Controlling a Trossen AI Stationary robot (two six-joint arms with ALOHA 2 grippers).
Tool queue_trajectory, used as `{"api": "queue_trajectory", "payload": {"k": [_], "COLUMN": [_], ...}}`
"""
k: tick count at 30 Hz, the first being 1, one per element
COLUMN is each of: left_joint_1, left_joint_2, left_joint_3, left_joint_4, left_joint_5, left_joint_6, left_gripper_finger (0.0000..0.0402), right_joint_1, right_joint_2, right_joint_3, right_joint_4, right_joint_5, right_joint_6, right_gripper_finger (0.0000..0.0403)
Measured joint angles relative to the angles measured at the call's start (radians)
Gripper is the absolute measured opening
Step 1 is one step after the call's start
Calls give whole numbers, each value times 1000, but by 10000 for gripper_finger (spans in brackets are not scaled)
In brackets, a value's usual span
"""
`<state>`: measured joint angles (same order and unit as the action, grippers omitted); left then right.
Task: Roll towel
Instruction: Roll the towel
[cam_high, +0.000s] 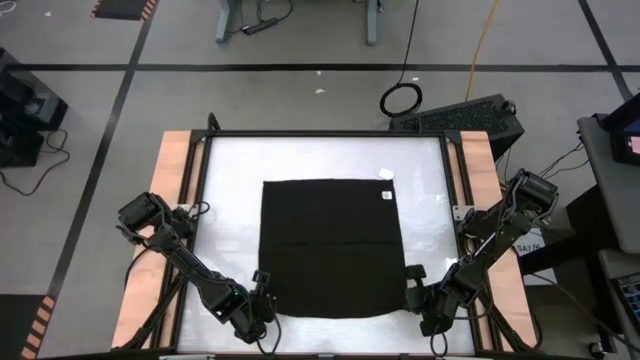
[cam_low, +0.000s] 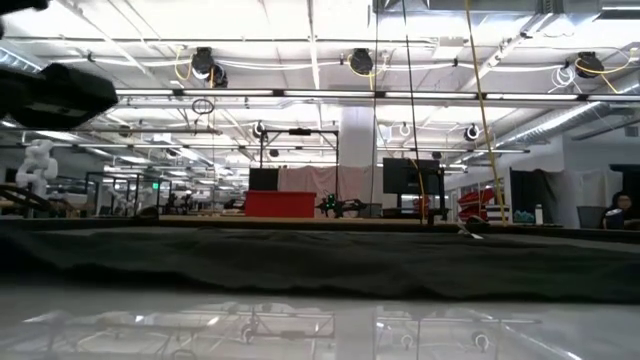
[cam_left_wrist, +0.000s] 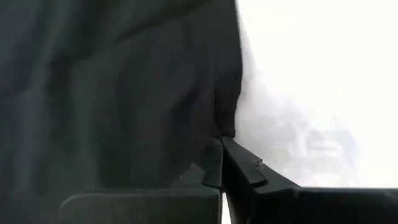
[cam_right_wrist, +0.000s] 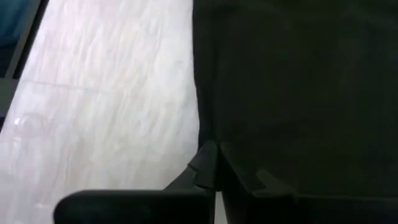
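I see the towel lying flat in the middle of the white table, a plain black square of soft cloth, spread out in a single layer. Faint fold creases cross it, one running side to side about halfway down. A small white tag sits at its far right corner, and a second white scrap lies on the table just beyond that corner. The near edge bows slightly outward between the two near corners.

My left gripper is at the near left corner; in the left wrist view its fingers are pressed together, pinching the towel's edge. My right gripper is at the near right corner, and in the right wrist view its fingers are likewise closed tight on the cloth's side edge.

From the low view the towel is a dark, gently rippled band across the table.
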<state>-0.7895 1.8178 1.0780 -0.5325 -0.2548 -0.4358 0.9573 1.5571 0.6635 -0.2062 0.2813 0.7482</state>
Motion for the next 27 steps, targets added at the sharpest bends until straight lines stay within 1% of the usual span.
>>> {"api": "queue_trajectory", "payload": {"k": [4, 9, 14, 18, 20, 22, 25, 27], "left_joint_1": [4, 5, 4, 2, -1, -4, 3, 27], "left_joint_2": [-38, -92, -166, -229, -256, -280, -300, -303], "left_joint_3": [24, 50, 56, 56, 56, 56, 57, 57], "left_joint_4": [-23, -92, -136, -162, -179, -216, -280, -328], "left_joint_5": [-33, -69, -122, -188, -254, -344, -516, -620], "left_joint_6": [7, 8, 3, 0, 5, 4, 4, 0], "left_gripper_finger": [2, 1, 1, 1, 1, 1, 0, 0], "right_joint_1": [-2, -9, -9, -1, 5, 7, 0, -23], "right_joint_2": [1, 1, -15, -51, -71, -91, -122, -141], "right_joint_3": [43, 128, 230, 318, 360, 396, 430, 431], "right_joint_4": [-57, -192, -326, -454, -531, -624, -772, -863], "right_joint_5": [-6, 6, 68, 154, 205, 266, 344, 384], "right_joint_6": [-48, -91, -133, -147, -142, -120, -64, -24], "right_gripper_finger": [1, 1, 1, 0, 0, 0, 0, 0]}}
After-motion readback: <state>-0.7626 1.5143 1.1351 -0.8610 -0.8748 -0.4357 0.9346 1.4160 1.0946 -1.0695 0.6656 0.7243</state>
